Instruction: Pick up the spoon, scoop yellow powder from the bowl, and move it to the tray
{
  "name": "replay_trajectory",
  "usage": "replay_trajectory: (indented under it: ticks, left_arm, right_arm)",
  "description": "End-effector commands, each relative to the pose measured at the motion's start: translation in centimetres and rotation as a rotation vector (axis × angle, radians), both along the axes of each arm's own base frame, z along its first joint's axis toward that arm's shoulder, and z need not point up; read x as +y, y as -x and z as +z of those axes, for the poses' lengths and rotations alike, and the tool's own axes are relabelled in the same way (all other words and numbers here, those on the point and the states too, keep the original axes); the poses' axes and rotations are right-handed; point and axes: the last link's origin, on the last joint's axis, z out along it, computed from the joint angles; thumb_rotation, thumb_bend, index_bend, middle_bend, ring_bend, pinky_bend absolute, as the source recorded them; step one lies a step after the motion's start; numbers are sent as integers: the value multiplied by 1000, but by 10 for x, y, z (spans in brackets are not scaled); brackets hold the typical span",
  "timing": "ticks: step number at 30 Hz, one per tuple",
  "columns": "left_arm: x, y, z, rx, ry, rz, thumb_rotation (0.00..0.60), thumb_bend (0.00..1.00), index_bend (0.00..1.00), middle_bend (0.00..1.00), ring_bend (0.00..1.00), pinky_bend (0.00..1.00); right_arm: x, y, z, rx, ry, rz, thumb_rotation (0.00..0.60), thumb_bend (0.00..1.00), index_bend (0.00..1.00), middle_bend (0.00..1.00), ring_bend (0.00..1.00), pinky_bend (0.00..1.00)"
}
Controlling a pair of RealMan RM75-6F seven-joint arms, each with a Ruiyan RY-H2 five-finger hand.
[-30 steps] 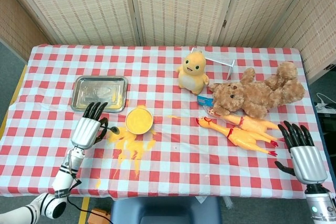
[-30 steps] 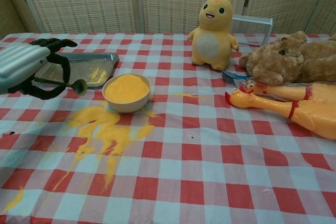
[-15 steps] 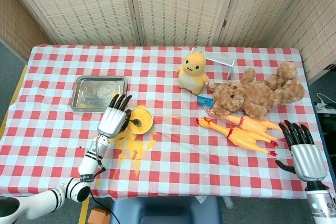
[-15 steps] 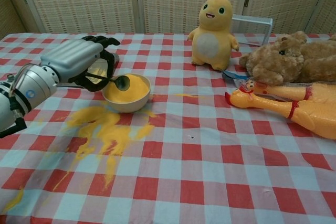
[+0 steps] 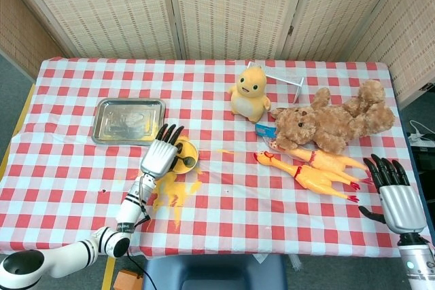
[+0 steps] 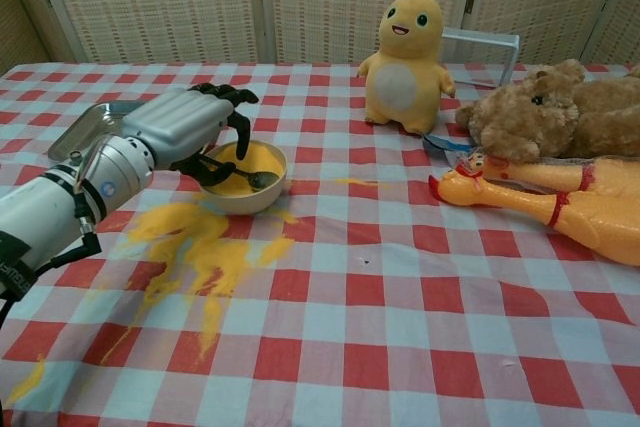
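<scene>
Landmark: the bowl [image 6: 241, 176], white and holding yellow powder [image 6: 240, 159], stands on the checked counter [image 6: 400, 297].
Pick-up: judged done; the left robot hand [image 6: 180, 132] has its fingers clamped round the handle of the spoon [image 6: 243, 173].
Scoop: judged over; the spoon's cup sits inside the bowl, at the powder near the rim closest to the chest camera. Whether it is loaded cannot be told.
Carry: judged done; the tray [image 5: 129, 111] lies behind the bowl and to the left, just beside it.
Tray contents: traces of yellow powder lie in it.
Spill: a yellow powder patch [image 6: 195, 247] spreads over the counter in front of the bowl and to its left.
Spoon axis: long axis runs nearly level from the left robot hand, at the bowl's left rim, across toward its right side, dipping slightly.
Spoon heading: the cup end points right and a little toward the camera; the handle end is hidden in the fingers.
Right robot hand: [image 5: 396, 198] well apart from the bowl, at the counter's right edge, fingers spread, holding nothing.
</scene>
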Motion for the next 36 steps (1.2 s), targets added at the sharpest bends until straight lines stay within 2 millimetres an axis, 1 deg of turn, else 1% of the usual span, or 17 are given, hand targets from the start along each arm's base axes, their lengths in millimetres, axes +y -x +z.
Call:
replay_trajectory:
  ticks: [1,7,10,12,14,16,18,23,29,33,36]
  left_arm:
    - [-2,0,-1,3,4,-4,600,462,413,40,0,74]
    - [-3,-2,5,-3,1,-10,600,463,396,37,0,75]
    - [-1,-1,14,-2,-14,-17,600,465,388,35,0,75]
    - [1,1,20,-11,-9,-8,600,486,369,31,0,74]
    - [3,4,26,-16,11,7,600,535,356,26,0,72]
    - [5,8,31,-9,20,21,600,618,348,21,0,66]
    - [6,13,35,3,37,40,600,678,346,17,0,63]
    - [9,26,42,35,63,92,600,776,338,7,0,55]
    - [10,35,46,55,64,123,600,786,336,1,0,53]
    - [8,39,45,68,71,134,600,786,364,0,0,54]
    - [6,43,44,83,81,141,600,786,366,0,0,54]
  right_arm:
    - [1,0,2,-2,6,1,600,19,0,0,0,0]
    - [2,-1,2,-3,5,6,600,20,0,0,0,0]
    - [3,-2,2,-3,4,7,600,20,0,0,0,0]
    - [3,-2,2,-3,5,8,600,20,0,0,0,0]
    - [3,-2,2,-3,7,8,600,20,0,0,0,0]
    - [3,-2,3,-3,8,8,600,20,0,0,0,0]
    - [3,-2,3,-3,9,9,600,20,0,0,0,0]
    - [3,-2,2,-2,9,8,600,20,0,0,0,0]
    - [2,-2,2,0,11,6,600,20,0,0,0,0]
    - [2,-1,3,1,14,5,600,20,0,0,0,0]
    - [2,-1,3,1,16,4,600,20,0,0,0,0]
